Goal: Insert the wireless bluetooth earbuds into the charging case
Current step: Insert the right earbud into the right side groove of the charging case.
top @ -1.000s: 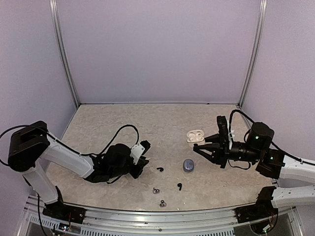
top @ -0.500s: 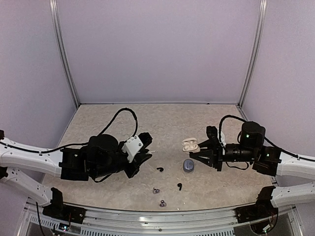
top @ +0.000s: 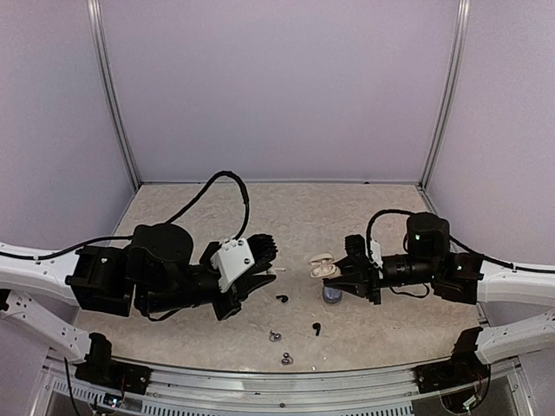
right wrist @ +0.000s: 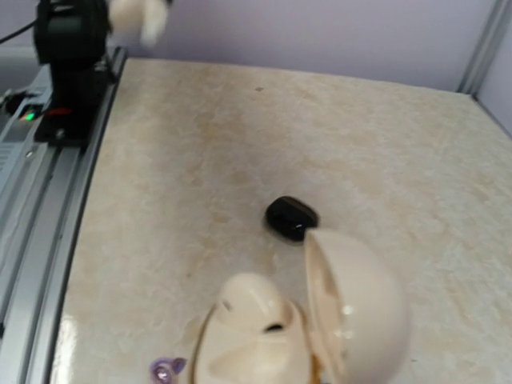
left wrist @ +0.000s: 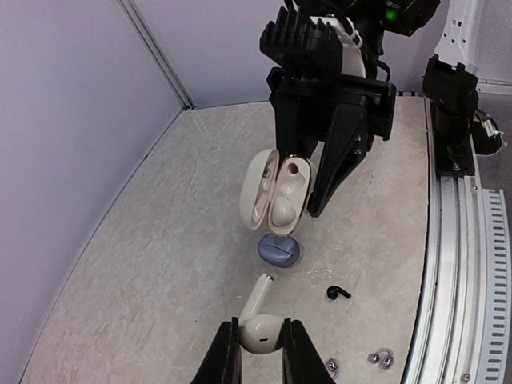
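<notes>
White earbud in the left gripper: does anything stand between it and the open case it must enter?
Nothing visible does: the white earbud, pinched in the left gripper, faces the open case across clear air; the blue case lies lower, on the table.

Plain lilac walls (top: 277, 87) with metal corner posts (top: 113, 95) — mottled beige tabletop (top: 286, 208) below.
</notes>
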`<state>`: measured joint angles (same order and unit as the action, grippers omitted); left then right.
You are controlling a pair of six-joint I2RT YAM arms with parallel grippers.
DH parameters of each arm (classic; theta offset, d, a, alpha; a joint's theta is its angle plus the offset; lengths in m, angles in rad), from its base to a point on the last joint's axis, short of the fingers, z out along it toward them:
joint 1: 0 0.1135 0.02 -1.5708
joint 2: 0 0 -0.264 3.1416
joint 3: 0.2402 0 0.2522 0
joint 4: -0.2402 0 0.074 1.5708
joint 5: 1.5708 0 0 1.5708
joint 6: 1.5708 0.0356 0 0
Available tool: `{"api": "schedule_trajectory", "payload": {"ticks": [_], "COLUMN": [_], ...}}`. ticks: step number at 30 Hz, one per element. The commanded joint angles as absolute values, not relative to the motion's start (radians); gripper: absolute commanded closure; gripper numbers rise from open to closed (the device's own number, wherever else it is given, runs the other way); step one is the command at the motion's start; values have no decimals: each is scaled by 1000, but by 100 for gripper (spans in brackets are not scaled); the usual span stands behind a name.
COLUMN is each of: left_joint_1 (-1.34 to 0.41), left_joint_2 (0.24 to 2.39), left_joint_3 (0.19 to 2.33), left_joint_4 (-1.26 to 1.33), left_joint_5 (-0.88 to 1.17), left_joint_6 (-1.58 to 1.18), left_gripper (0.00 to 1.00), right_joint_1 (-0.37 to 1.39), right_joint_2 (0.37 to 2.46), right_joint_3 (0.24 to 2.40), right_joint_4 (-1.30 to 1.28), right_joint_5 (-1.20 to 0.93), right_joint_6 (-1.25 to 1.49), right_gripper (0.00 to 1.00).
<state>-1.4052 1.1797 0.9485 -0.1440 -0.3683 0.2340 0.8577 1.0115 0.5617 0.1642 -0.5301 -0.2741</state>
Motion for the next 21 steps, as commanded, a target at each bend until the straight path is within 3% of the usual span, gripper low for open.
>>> {"api": "schedule_trajectory", "payload": {"ticks": [1, 21], "left_joint_1": [-1420, -1461], "left_joint_2": [1209, 1342], "left_joint_3": [1023, 1107], "left_joint_4": [-210, -262], "left_joint_5": [-385, -439], "left_joint_6": [274, 428], "left_gripper": [86, 86], "right_joint_1": [898, 942], "right_joint_2": [1062, 1180], "right_joint_3": [616, 675], "right_joint_4": [130, 121], "right_joint_5": [-519, -660], "right_joint_6": [-317, -131], "right_gripper": [100, 100]}}
